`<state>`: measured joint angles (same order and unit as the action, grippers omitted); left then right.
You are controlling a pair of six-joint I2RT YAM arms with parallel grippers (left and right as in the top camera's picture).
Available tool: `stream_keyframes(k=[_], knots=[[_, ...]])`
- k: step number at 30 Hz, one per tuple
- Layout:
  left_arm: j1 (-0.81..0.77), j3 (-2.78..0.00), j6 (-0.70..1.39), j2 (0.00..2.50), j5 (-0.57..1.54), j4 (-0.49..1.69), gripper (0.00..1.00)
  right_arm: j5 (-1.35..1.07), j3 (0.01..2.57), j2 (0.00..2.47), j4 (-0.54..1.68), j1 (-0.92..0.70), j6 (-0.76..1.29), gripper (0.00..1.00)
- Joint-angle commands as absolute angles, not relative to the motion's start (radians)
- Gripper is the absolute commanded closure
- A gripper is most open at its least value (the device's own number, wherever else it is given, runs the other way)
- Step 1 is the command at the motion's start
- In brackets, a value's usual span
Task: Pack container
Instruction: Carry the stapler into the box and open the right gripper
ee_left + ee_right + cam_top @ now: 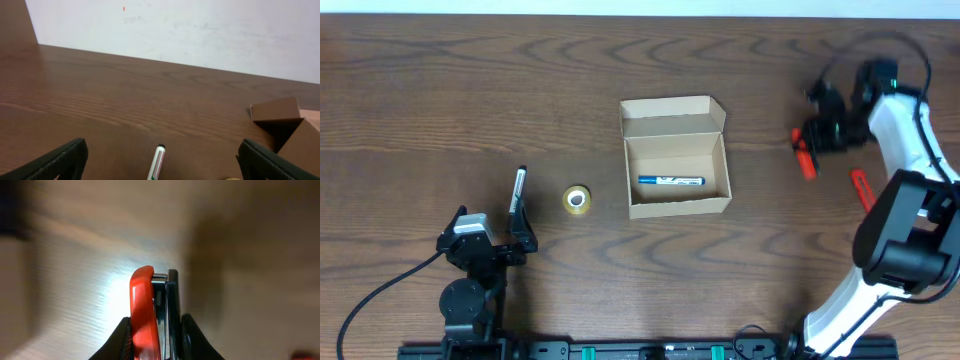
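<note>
The tan cardboard container [677, 205] stands open at the table's middle, flap lid folded back, with a blue marker [671, 181] lying inside. Its corner shows in the left wrist view [280, 117]. My left gripper [488, 232] is open and empty near the front left edge. A white marker with a black cap [517, 190] lies on the table just beyond it, between the open fingers [160, 167] in the left wrist view [158, 161]. My right gripper [815, 135] is at the right, shut [156, 330] on a red-and-black stapler-like tool [145, 305], also in the overhead view [804, 158].
A small yellow tape roll [577, 200] lies left of the box. Another red item [861, 188] lies on the table near the right arm. A white wall [200, 30] stands beyond the table's far edge.
</note>
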<state>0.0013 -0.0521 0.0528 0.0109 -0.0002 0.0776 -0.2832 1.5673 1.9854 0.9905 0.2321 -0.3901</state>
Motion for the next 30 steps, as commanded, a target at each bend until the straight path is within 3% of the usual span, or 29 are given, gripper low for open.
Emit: stream_keyframes(k=[1, 7, 12, 16, 30], knots=[[-0.001, -0.029, 0.060, 0.004, -0.007, 0.077, 0.05, -0.428, 1.763, 1.885, 1.042, 0.139, -0.364, 0.99], [-0.001, -0.029, 0.060, 0.004, -0.007, 0.077, 0.05, -0.429, 1.940, 1.835, 1.184, -0.080, -0.668, 0.99], [-0.001, -0.029, 0.060, 0.004, -0.007, 0.077, 0.05, -0.204, 1.947, 1.835, 1.318, -0.284, -0.916, 0.99], [-0.001, -0.029, 0.060, 0.004, -0.007, 0.077, 0.05, -0.107, 1.934, 1.835, 1.330, -0.369, -0.926, 0.99], [-0.001, -0.029, 0.060, 0.004, -0.009, 0.077, 0.05, -0.163, 1.701, 1.835, 1.257, -0.441, -0.959, 0.99]])
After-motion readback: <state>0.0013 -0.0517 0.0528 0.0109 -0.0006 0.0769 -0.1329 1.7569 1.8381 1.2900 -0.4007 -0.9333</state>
